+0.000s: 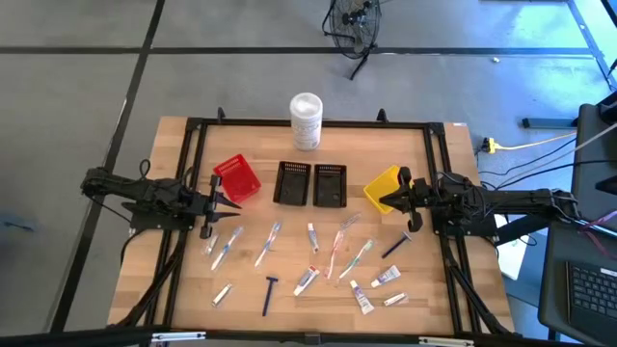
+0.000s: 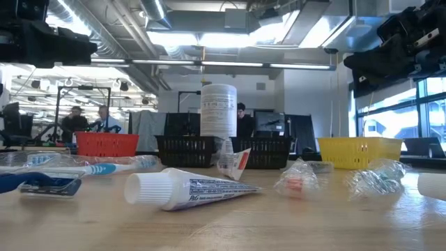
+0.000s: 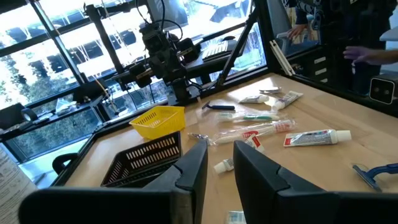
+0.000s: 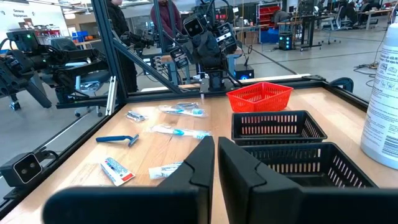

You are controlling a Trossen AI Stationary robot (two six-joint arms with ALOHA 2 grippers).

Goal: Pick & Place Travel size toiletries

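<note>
The travel size toiletries lie loose on the near half of the wooden table [image 1: 434,289]: wrapped toothbrushes [image 1: 268,241], small white tubes [image 1: 307,280], two blue razors [image 1: 271,292] and small sachets [image 1: 222,294]. One tube [image 2: 188,188] lies closest in the low view. My left gripper [image 1: 220,202] hovers level at the table's left, beside the red bin. Its fingers [image 3: 193,168] stand slightly apart with nothing between them. My right gripper [image 1: 386,198] hovers level at the right, over the yellow bin's near side. It is shut on nothing [image 4: 216,158].
Across the table's middle stand a red bin [image 1: 237,179], two black bins [image 1: 293,183] [image 1: 330,185] and a yellow bin [image 1: 384,186]. A tall white canister [image 1: 306,120] stands at the far edge. A black frame [image 1: 318,123] borders the table. People show in the room behind.
</note>
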